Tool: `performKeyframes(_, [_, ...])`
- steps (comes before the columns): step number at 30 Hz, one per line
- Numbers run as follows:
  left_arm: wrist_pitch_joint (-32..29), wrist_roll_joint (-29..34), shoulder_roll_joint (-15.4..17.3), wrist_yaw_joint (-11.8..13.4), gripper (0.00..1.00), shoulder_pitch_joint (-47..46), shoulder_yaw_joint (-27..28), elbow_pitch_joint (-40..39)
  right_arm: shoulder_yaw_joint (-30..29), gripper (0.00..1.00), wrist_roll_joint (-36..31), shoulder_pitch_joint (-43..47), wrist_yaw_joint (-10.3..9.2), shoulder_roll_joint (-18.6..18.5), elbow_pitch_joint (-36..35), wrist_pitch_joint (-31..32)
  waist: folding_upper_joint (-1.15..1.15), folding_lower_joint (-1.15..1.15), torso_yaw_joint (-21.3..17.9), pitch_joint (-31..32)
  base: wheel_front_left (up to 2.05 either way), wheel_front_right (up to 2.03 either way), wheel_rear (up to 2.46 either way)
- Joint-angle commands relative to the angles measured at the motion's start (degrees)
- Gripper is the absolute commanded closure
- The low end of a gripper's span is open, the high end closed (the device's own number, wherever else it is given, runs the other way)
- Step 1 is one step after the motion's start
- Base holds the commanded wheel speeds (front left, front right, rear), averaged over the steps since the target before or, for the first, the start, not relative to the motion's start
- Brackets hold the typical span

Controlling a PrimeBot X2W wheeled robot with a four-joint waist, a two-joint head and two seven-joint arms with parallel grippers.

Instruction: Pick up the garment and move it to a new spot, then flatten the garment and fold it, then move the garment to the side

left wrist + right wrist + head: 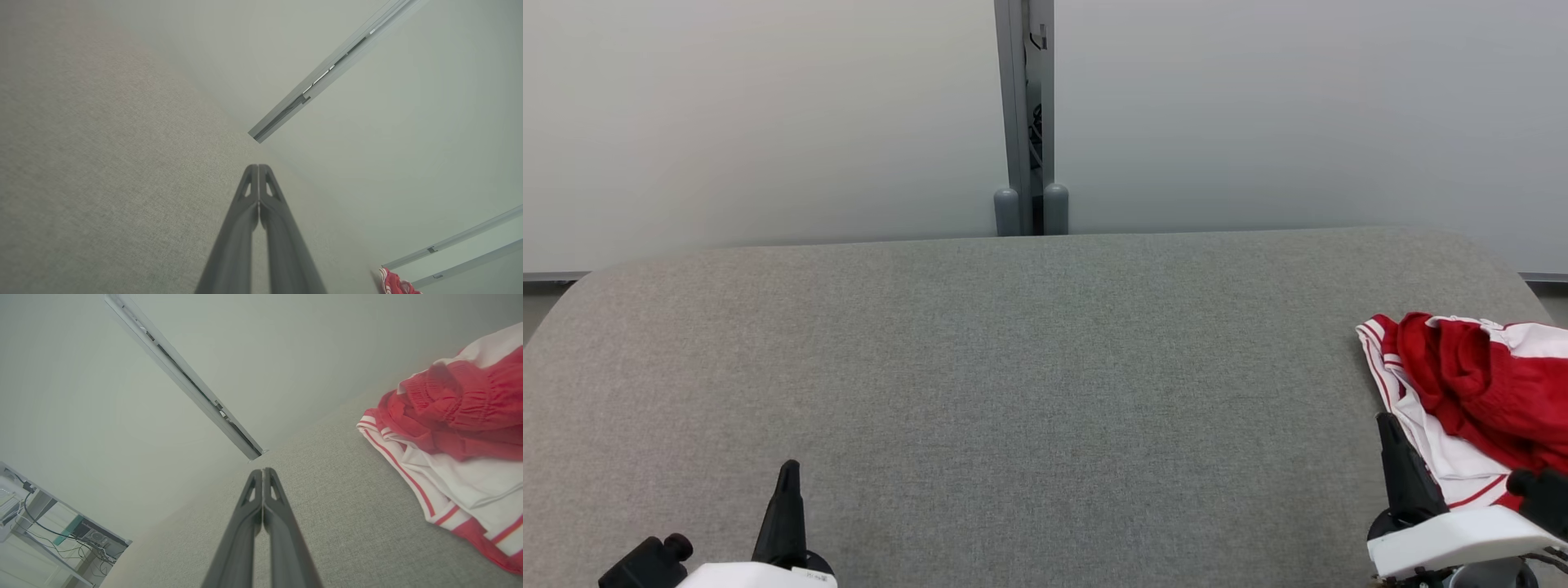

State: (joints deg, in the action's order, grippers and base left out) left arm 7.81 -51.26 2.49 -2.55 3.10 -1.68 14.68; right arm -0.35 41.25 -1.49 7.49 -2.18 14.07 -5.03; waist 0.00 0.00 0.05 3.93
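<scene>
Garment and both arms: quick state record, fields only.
garment: red and white, crumpled heap, far right of the table
table: grey fabric top
left fingers: shut, holding nothing, over bare table at lower left
right fingers: shut, holding nothing, just left of the garment, not gripping it
task stage: garment not yet picked up

Closed right pincer (262, 470) beside crumpled garment (453, 428).

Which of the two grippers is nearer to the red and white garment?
The right gripper: it is beside the garment, while the left gripper is far across the table.
</scene>
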Motion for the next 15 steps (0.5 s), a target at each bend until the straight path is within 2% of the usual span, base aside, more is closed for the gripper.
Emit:
performKeyframes(1, [-0.29,-1.69,0.21,-0.63,1.0,-1.62,0.39,-1.04,-0.71,1.0,1.99,-1.05,0.0,-0.5,-0.9,0.5,0.0,0.0,0.0,-0.05,0.0,0.0,0.0])
performKeyframes(15, [-2.44,-10.27,0.28,-1.56,1.0,-2.71,0.95,-1.76,-2.86,1.0,12.6,-1.03,0.0,-0.62,-1.68,3.73,0.0,0.0,-0.01,-0.67,0.0,0.0,0.0])
